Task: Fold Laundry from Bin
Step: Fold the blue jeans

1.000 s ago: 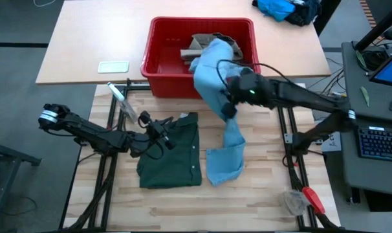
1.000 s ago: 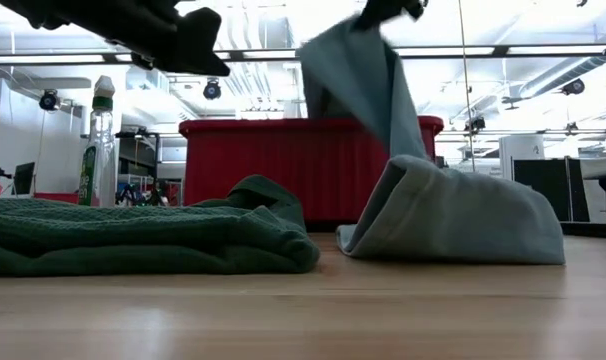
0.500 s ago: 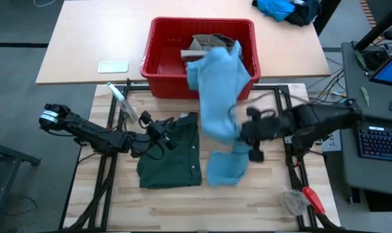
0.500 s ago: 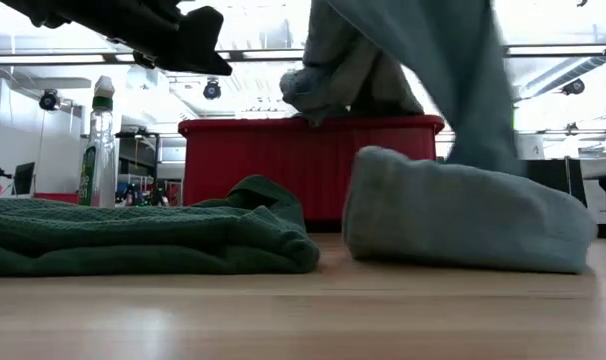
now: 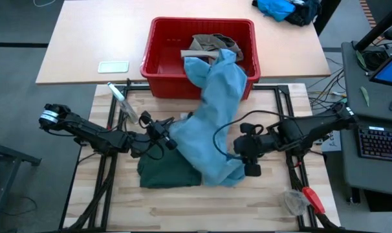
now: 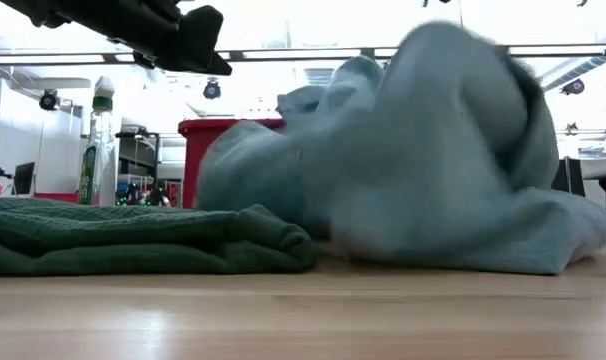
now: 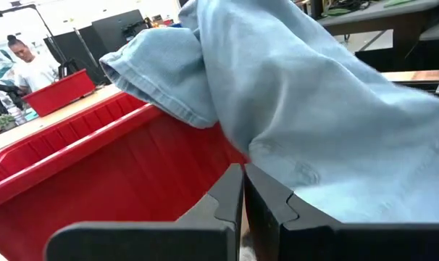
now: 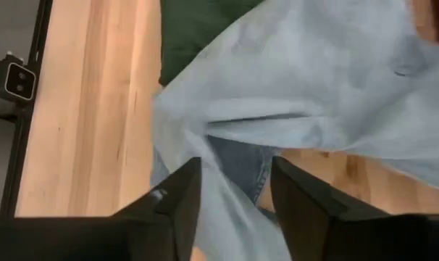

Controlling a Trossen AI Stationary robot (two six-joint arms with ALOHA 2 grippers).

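The red bin point(image 5: 158, 72) stands at the table's far middle, a khaki piece point(image 5: 209, 44) inside it. The light blue trousers point(image 5: 212, 123) hang with one end over the bin's near rim, and the rest lies heaped on the table and across the right part of the dark green shorts point(image 5: 158, 173). My right gripper point(image 5: 248, 158) is at the heap's right side, fingers apart and slanting down in its wrist view point(image 8: 235, 172). My left gripper point(image 5: 165, 133) hovers shut above the shorts at the trousers' left edge point(image 7: 243, 188). My right gripper's open fingers stand on either side of a fold of the trousers point(image 8: 237, 196) and come at it slanting down from the table's right. I cannot tell whether they touch the cloth. My left gripper touches nothing.
A spray bottle point(image 5: 121, 100) stands left of the shorts, and a pale flat thing point(image 5: 113, 66) lies left of the bin. A bright blue cloth heap point(image 5: 280, 9) sits at the far right. A red-handled tool point(image 5: 310, 197) lies near the right front corner. A person point(image 7: 27, 65) stands far off.
My right gripper has swung from beside the bin toward the table's near edge and right, sinking and tipping downward. The trousers, drawn up out of the bin a second ago, have fallen into a heap on the table and over the shorts' right side, one end staying on the bin's rim.
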